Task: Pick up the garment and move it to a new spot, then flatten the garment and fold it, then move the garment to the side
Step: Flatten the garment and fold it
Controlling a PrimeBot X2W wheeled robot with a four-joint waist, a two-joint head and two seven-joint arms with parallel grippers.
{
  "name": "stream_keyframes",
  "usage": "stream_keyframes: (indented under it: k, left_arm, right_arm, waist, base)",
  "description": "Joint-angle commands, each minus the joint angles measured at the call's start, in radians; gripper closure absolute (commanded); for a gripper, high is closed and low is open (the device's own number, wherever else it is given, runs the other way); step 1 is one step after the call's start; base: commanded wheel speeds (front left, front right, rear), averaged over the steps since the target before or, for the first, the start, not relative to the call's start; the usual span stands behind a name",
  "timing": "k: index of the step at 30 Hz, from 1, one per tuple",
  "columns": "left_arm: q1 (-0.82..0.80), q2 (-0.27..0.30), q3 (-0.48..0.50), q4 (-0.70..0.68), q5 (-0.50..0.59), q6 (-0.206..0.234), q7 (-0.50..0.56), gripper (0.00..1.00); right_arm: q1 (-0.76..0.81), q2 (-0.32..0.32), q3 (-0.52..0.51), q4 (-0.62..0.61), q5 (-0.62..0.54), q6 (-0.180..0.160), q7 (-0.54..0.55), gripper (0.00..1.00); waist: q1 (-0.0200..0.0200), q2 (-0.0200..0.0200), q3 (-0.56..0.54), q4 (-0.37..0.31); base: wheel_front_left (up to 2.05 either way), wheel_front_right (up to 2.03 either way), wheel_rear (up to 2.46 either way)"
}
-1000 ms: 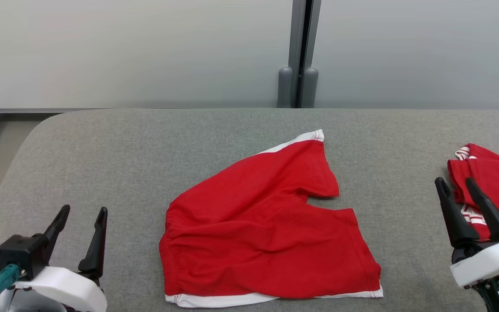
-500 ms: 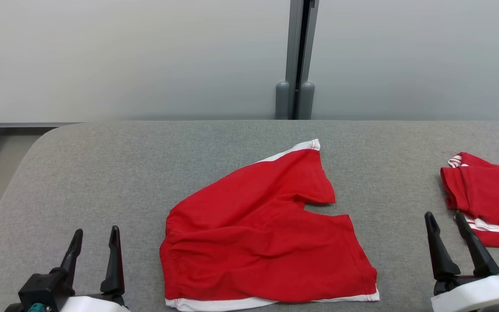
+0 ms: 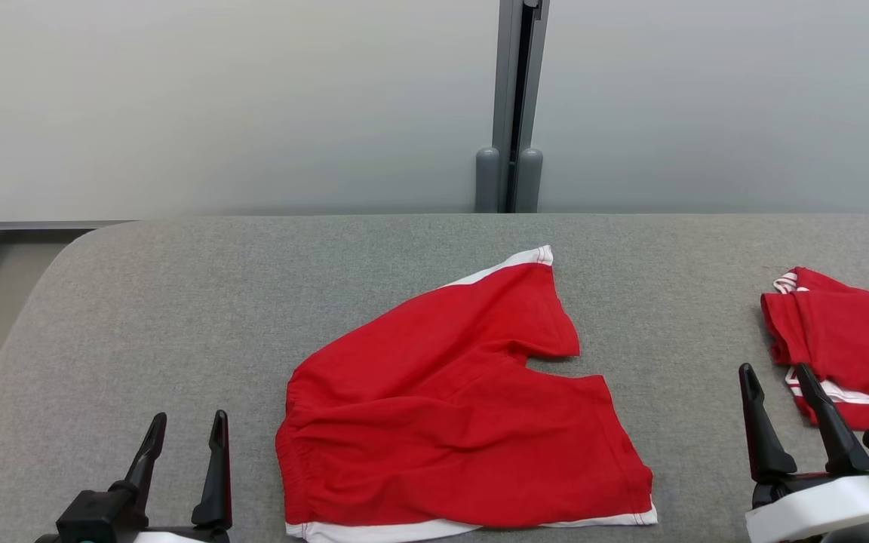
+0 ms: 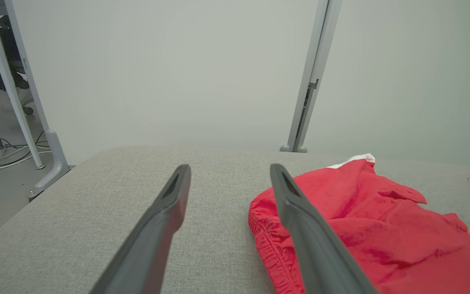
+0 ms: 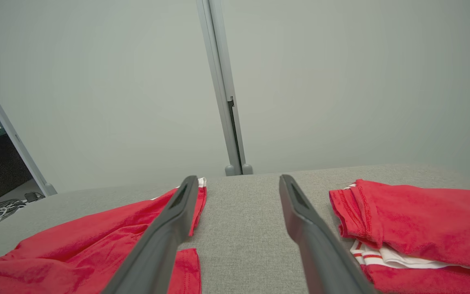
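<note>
Looking down from the head view, we find the red shorts (image 3: 457, 422) in the lower centre of the frame, spread but rumpled on the grey table (image 3: 178, 302). The gathered waistband faces left, and one leg angles toward the upper right. Our left gripper (image 3: 188, 416) sits at the lower left and our right gripper (image 3: 774, 369) at the lower right. Both have their fingers spread wide and empty, clear of the shorts. A folded red garment (image 3: 849, 339) lies at the right edge, just beside the right gripper. We judge a grasp comes next. We should pinch the waistband's near corner and the near leg's hem corner and lift evenly, keeping the right fingers off that folded pile.
</note>
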Motion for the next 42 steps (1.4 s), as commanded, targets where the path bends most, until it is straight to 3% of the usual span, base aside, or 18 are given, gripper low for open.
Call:
stream_keyframes:
  k: [1, 14, 19, 23, 32, 37, 42]
  left_arm:
    - [-0.009, -0.007, 0.014, 0.003, 0.019, -0.012, 0.000, 0.00]
    - [0.000, -0.055, 0.084, 0.013, 0.086, -0.070, 0.000, 0.00]
    - [0.015, -0.072, 0.087, 0.049, 0.066, -0.101, 0.013, 0.00]
    - [0.023, -0.044, 0.039, 0.085, 0.049, -0.132, 0.167, 0.00]
    - [0.093, 0.018, -0.038, -0.063, -0.036, -0.161, 0.546, 0.00]
    - [0.104, 0.053, -0.091, -0.118, -0.087, -0.174, 0.668, 0.00]
    - [0.050, 0.067, -0.130, -0.096, -0.112, -0.181, 0.680, 0.00]
  right_arm:
    - [-0.007, -0.002, -0.005, -0.002, -0.006, 0.000, -0.006, 0.00]
    - [-0.007, -0.005, -0.011, 0.002, -0.007, 0.000, -0.006, 0.00]
    - [-0.010, -0.013, 0.004, 0.009, -0.002, 0.000, -0.006, 0.00]
    - [-0.013, -0.063, 0.072, 0.022, 0.062, 0.000, 0.042, 0.00]
    - [0.032, -0.145, 0.207, 0.059, 0.241, 0.000, 0.365, 0.00]
    - [0.024, -0.135, 0.232, 0.089, 0.290, 0.000, 0.460, 0.00]
    - [-0.008, -0.120, 0.258, 0.122, 0.304, 0.000, 0.496, 0.00]
  waist:
    - [0.0000, -0.0001, -0.001, 0.000]
    - [0.0000, -0.0001, -0.002, -0.005]
    - [0.0000, -0.0001, -0.004, -0.006]
    - [0.0000, -0.0001, -0.007, 0.000]
    - [0.0000, -0.0001, 0.005, 0.028]
    - [0.0000, -0.0001, 0.020, 0.038]
    - [0.0000, -0.0001, 0.041, 0.042]
  base:
    - [0.00, 0.00, 0.00]
    - [0.00, 0.00, 0.00]
    - [0.00, 0.00, 0.00]
    - [0.00, 0.00, 0.00]
    - [0.00, 0.00, 0.00]
    - [0.00, 0.00, 0.00]
    - [0.00, 0.00, 0.00]
